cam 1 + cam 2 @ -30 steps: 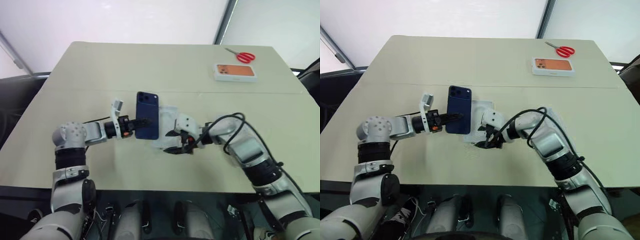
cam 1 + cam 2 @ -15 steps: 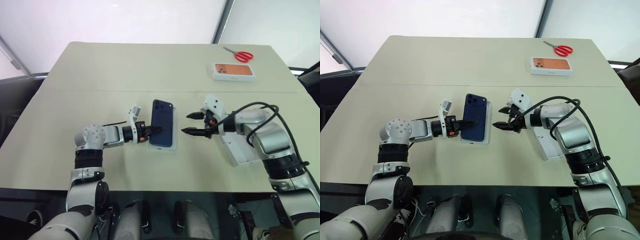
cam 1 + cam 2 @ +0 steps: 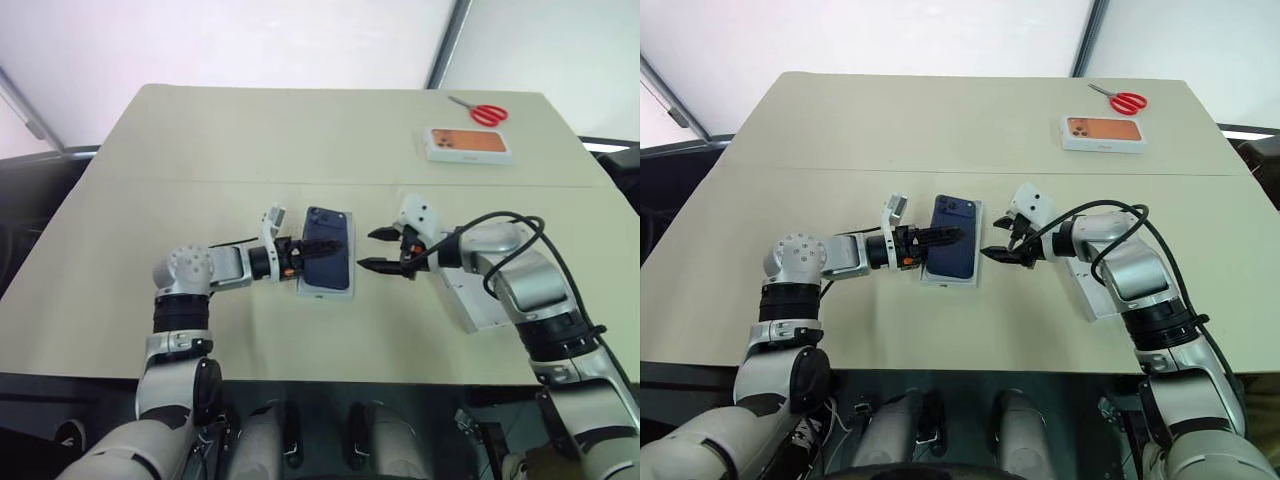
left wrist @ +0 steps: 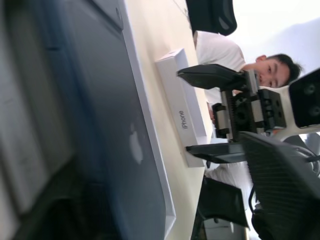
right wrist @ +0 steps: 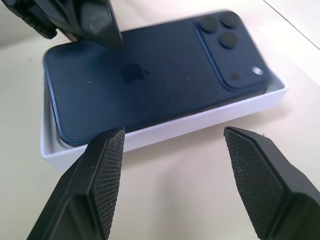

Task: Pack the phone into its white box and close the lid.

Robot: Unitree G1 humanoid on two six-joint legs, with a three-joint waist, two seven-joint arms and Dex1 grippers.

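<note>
Across the beige table [image 3: 200, 140] I found the job roughly half done, as far as I could judge. My two arms met near the middle, and beside the right forearm lay the lid [image 3: 478, 300], flat on the surface and not yet picked up. Well apart, at the far right corner, sat the box with an orange phone picture [image 3: 470, 144] and a pair of red scissors [image 3: 487, 113], neither of which I needed. At centre stood the white box [image 3: 952, 281], and the phone [image 3: 328, 262] lay in it, back up, its camera block toward the far end; from the right wrist view it looked tilted rather than seated flat, one long edge riding near the rim. My left gripper [image 3: 312, 251] hung over the phone with its fingers parted, pinching nothing. My right gripper [image 3: 382, 250] hovered just beside the box's other long side, fingers spread wide and empty. Settling the phone and fitting the lid remained.
</note>
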